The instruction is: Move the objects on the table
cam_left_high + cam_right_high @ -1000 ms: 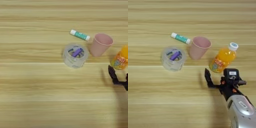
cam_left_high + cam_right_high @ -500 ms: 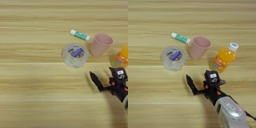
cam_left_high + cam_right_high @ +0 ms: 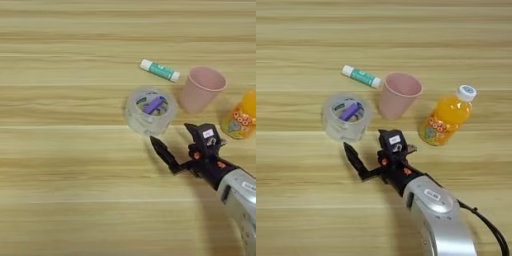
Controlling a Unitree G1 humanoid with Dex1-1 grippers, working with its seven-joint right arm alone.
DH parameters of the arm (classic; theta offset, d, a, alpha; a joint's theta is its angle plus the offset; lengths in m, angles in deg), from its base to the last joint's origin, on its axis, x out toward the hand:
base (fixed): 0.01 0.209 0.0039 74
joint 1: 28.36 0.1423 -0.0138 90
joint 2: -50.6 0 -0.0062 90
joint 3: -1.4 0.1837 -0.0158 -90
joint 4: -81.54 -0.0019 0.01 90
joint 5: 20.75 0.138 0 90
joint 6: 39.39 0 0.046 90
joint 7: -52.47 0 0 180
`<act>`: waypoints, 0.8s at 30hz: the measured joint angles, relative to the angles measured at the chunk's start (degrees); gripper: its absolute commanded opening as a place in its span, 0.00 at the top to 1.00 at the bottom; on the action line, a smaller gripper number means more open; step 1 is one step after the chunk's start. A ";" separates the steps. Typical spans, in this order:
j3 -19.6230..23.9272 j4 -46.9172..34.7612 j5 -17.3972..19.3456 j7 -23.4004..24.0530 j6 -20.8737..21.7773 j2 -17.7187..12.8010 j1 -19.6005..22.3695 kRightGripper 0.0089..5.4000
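A wide roll of clear tape with a purple stick inside stands left of centre on the light wood table. An orange juice bottle with a white cap and colourful label stands at the right; in the left eye view this bottle is cut by the picture's edge. My right gripper reaches in from the bottom right, just in front of the tape and a little to its right, apart from it. It is open, its two black fingers spread wide with nothing between them.
A pink cup stands upright between tape and bottle, just behind my gripper. A white and green glue stick lies behind the tape. My silver forearm covers the lower right of the table.
My gripper has travelled left, from in front of the bottle to just in front of the tape, staying open. Tape, cup, bottle and glue stick have not moved.
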 measured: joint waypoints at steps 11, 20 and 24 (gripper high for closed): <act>-0.97 2.73 -0.78 -0.01 1.03 0.24 3.29 0.00; -0.97 -1.10 -3.20 -0.08 2.31 -1.27 3.32 0.00; -1.03 -1.95 -3.98 -0.16 2.29 -2.18 3.64 0.00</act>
